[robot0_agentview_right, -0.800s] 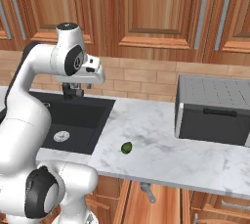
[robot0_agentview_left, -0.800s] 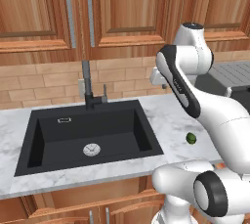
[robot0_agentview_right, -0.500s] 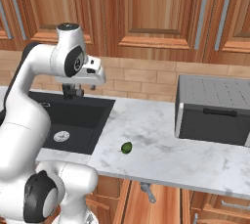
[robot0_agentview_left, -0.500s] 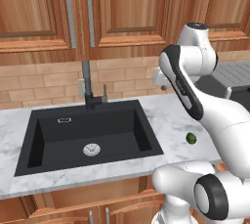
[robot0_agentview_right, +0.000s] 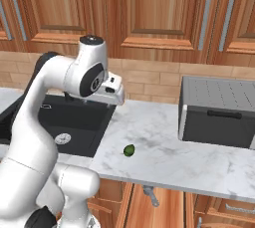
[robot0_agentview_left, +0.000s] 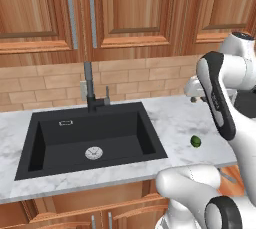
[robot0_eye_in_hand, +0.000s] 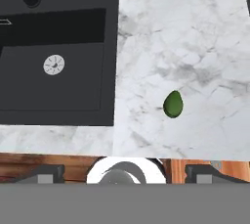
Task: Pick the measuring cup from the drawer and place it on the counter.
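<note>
- I am holding my jaws [robot0_agentview_right: 113, 94] up above the surface [robot0_agentview_right: 169, 147], near the sink's right edge in the right base view.
- In the hand view my two dark finger tips [robot0_eye_in_hand: 46, 173] are sitting far apart at the bottom edge, so the jaws are standing wide open with nothing between them.
- The black sink [robot0_agentview_left: 92, 140] is lying at about 9 o'clock from the green fruit in the left base view; its basin is holding nothing but a round silver drain [robot0_agentview_left: 93, 152] on its floor.
- A dark faucet [robot0_agentview_left: 90, 91] is rising at 12 o'clock from the basin, against the brick wall.
- The small green fruit [robot0_eye_in_hand: 173, 104] is resting alone on the white marble, well apart from the sink's rim and just above my right finger tip in the hand view.
- A grey box-shaped appliance [robot0_agentview_right: 219, 112] is standing on the surface at about 2 o'clock from the fruit in the right base view; its front is closed, so I cannot tell what is in it.
- The drawer [robot0_agentview_right: 164, 207] is standing pulled out below the front edge of the surface, at about 5 o'clock from the fruit.
- The measuring cup [robot0_agentview_right: 150, 194] is lying inside that drawer, its grey bowl close under the edge and its thin handle running toward 5 o'clock.
</note>
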You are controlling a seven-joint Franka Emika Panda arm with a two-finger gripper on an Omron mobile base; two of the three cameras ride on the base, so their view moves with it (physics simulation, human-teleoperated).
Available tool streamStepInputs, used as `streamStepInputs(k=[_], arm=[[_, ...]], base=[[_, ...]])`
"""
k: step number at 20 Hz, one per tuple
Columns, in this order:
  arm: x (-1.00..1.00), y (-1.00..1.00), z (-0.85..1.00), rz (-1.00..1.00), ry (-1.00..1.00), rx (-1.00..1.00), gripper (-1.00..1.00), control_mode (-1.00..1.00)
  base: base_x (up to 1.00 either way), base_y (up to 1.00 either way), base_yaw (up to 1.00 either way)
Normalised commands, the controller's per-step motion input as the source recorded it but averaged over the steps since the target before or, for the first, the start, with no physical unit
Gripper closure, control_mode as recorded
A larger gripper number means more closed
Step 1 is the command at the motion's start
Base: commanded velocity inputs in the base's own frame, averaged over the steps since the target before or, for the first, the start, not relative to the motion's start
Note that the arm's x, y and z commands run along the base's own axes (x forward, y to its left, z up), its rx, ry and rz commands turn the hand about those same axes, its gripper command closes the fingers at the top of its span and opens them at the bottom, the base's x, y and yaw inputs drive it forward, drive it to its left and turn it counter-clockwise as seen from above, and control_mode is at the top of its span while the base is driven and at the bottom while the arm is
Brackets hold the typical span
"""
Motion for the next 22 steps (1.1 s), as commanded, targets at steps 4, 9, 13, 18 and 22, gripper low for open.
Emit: streamStepInputs(k=[4, 9, 13, 18, 22], arm=[[-0.67, -0.86, -0.28, -0.08, 0.00, 0.07, -1.00, -1.00], [-0.43, -1.00, -0.33, -0.05, 0.09, 0.06, -1.00, -1.00], [-0.29, -1.00, -0.39, -0.05, 0.24, 0.03, -1.00, -1.00], [-0.19, -0.86, -0.48, -0.02, 0.26, 0.00, -1.00, -1.00], [-0.43, -0.58, -0.57, 0.00, 0.05, 0.00, -1.00, -1.00]], base=[[0.00, 0.00, 0.00], [0.00, 0.00, 0.00], [0.00, 0.00, 0.00], [0.00, 0.00, 0.00], [0.00, 0.00, 0.00]])
